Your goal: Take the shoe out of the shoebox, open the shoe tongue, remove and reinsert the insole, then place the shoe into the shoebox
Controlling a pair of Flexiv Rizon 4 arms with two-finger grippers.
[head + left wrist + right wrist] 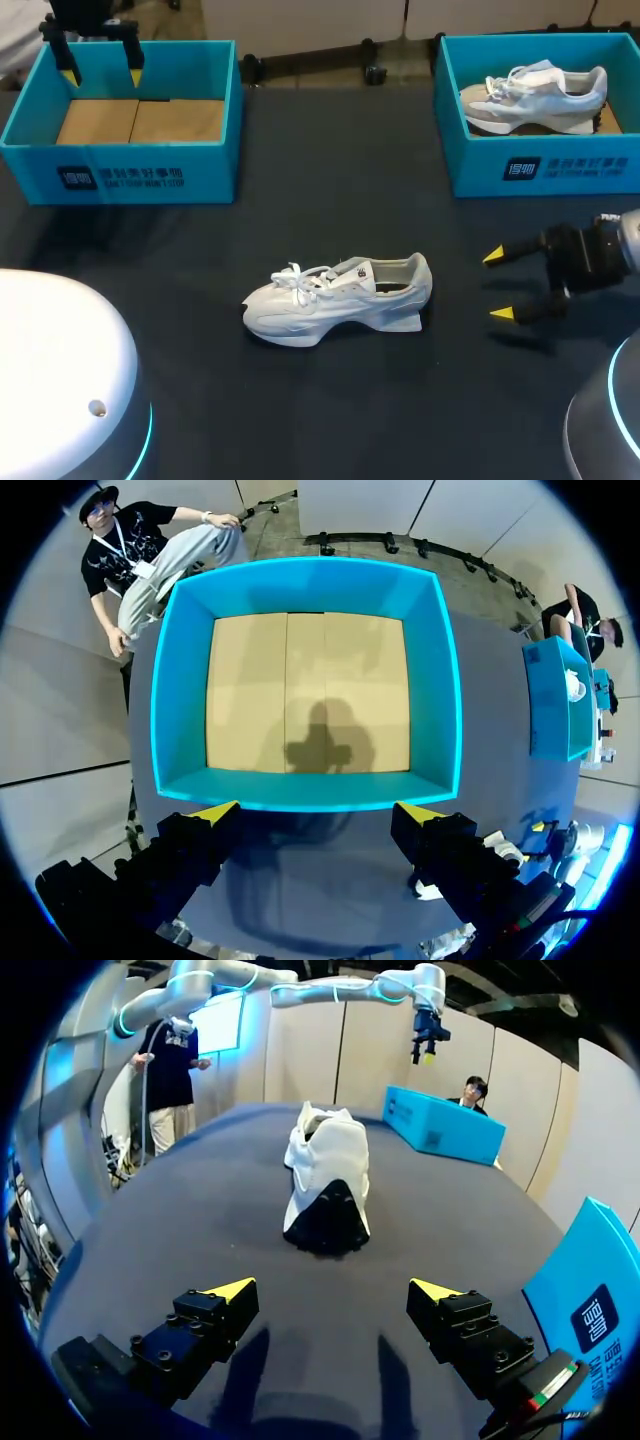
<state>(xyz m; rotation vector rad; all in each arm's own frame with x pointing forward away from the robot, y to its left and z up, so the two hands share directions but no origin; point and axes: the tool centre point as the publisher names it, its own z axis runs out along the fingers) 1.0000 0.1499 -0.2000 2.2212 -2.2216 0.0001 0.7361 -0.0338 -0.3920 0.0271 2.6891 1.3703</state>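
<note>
Shoes number two, boxes two, grippers two. One loose shoe [335, 295] lies on its sole on the dark table [330, 180], straight ahead of the right gripper [498, 286] with its heel towards the fingers and its toe pointing away. It is well apart from the gripper, with bare tabletop between them and all around it. That gripper's fingers stand wide apart, holding nothing. The right box [545, 165] is just beside this gripper's arm and holds the second shoe [535, 100], lying on its sole inside the walls.

The left gripper [101, 75] hangs above the left box [120, 170], fingers spread wide and gripping nothing. From the wrist, its tips sit over the box's near wall and the brown cardboard floor [310, 690] lies ahead of them.

Dark print [120, 178] marks each box front: a square logo block with lines of writing beside it.
</note>
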